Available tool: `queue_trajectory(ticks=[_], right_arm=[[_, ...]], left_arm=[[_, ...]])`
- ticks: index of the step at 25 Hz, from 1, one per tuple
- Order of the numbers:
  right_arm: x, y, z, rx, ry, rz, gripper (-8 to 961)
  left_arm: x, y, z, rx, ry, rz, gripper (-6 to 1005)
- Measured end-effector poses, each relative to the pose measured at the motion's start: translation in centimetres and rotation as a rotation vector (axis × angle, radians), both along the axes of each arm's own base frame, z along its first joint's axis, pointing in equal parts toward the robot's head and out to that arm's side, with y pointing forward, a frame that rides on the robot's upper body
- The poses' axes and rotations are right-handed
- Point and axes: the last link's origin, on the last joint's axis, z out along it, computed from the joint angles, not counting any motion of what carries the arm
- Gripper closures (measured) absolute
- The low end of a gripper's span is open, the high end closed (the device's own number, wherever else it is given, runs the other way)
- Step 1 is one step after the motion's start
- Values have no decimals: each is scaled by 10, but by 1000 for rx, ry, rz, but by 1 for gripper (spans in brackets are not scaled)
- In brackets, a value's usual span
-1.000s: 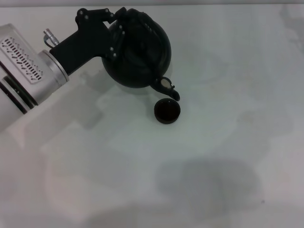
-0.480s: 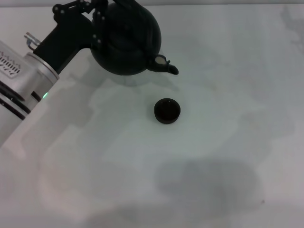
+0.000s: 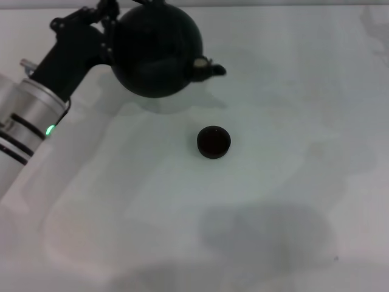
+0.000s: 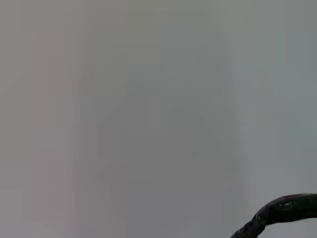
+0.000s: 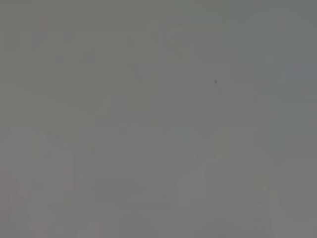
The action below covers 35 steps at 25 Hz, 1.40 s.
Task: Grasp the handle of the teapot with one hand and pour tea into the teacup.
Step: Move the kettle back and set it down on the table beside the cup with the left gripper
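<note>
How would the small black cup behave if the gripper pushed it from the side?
The teacup looks low and wide, so it would probably slide on the white table rather than tip. It seems small and light, so even a slight touch may shift it.

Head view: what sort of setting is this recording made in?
Probably a lab or test bench rather than a home: a bare pale table holds only a teacup, with the left gripper holding a teapot above it.
</note>
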Motion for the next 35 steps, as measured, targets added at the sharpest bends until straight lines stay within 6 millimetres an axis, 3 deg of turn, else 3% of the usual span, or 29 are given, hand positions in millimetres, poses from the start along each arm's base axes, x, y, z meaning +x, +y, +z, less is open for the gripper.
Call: queue_trajectory(ticks=[5,11,35], right_arm=[[0,0,0,1,2,0,108],[4,-2,-1,15,28,-24,108],[-6,3,-7,1,37,-8,108]], left_arm=[[-17,-7,4,47,2,84,910],[-24,-10,2,42,19,110,910],[-29,1,-12,-41,95,179,911]])
